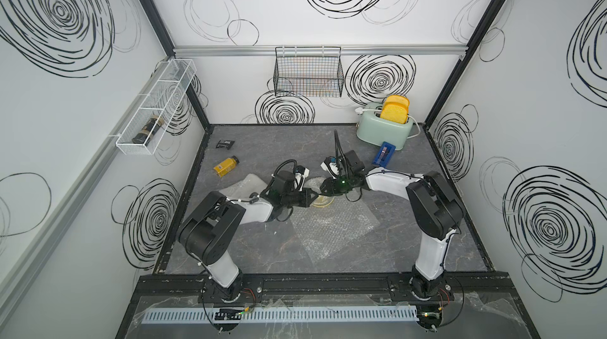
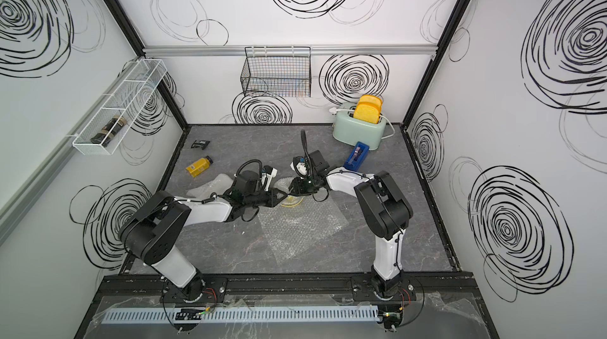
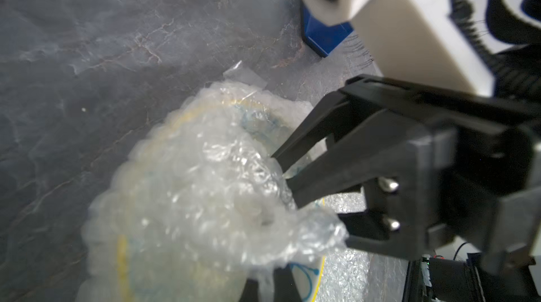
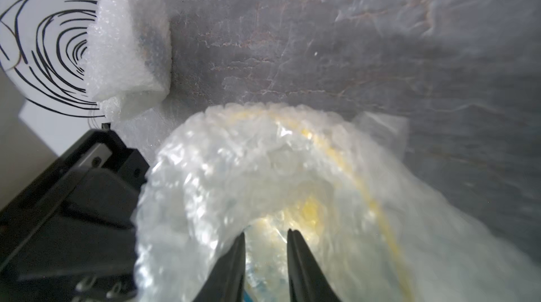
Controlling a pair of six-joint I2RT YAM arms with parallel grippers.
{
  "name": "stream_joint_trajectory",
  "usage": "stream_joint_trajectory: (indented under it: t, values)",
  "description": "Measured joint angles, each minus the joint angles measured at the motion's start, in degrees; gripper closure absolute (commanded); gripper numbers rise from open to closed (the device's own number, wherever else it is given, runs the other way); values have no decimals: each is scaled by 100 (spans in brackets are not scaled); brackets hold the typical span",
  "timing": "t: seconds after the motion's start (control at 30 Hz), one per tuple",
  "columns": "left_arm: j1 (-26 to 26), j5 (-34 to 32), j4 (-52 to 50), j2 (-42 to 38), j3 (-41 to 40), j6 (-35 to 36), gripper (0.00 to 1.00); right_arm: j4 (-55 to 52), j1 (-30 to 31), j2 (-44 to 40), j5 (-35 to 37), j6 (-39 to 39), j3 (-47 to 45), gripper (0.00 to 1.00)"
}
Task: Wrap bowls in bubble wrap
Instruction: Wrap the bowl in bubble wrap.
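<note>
Bowl, yellow-rimmed, sits near the middle of the table on the bubble wrap, with a fold of wrap drawn over it. We note the left gripper jaws pinched tight on that fold. Right gripper jaws stand partly apart over the bowl, gripping nothing.

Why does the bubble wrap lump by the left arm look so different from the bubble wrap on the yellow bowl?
The lump is folded tight and looks whitish, hiding what is inside; the sheet is clear enough to show the bowl's yellow rim. The lump is bunched up small; the sheet lies mostly spread flat on the table. No fingers hold the lump; the left gripper pinches the sheet. Both are bubbly plastic.
</note>
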Motion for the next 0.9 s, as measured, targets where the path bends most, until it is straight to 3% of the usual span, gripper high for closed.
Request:
stream_joint_trajectory:
  t: [0.1,0.2,0.37,0.63,0.77,0.9]
  values:
    - [-13,-92,-118,13,37,74,95,-52,-103,-448,-46,37,-35,44]
    - [-44,-149,-214,33,59,140,94,-42,-90,-680,-221,59,85,44]
    - [-79,-186,-341,57,166,199,93,-76,7,-273,-352,87,564,51]
    - [-87,-260,-492,20,179,258,91,-271,-22,402,-417,127,605,62]
    - [-90,-275,-599,13,212,269,89,-299,-48,544,-531,114,610,81]
    - [-101,-293,-748,-162,216,262,68,-313,-103,584,-592,140,616,98]
